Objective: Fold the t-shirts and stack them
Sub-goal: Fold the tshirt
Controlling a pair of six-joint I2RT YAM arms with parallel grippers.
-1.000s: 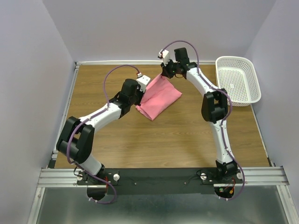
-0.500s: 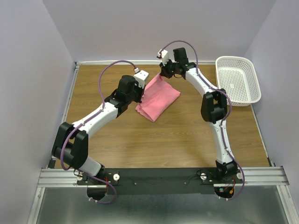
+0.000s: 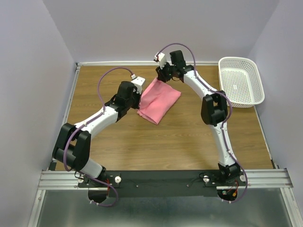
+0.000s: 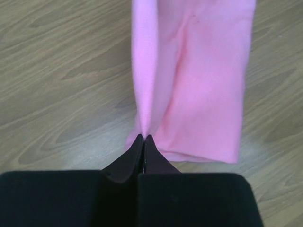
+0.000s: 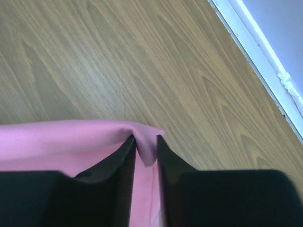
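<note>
T-shirt [image 3: 160,99]: folded, salmon-pink, pinched by left tool [image 4: 143,140]; right tool [image 5: 146,138] ajar.

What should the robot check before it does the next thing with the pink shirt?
1. Is the shirt pinched by the left end effector? Ok, the jaws are shut on its edge.
2. Is the right end effector gripping firmly? Not ok. Cloth sits between slightly parted jaws.
3. Is the shirt folded over on the table? Ok.
4. Is the cloth smooth? Not ok, a ridge runs up to the left pinch.
5. Is the basket away from both arms? Ok.
</note>
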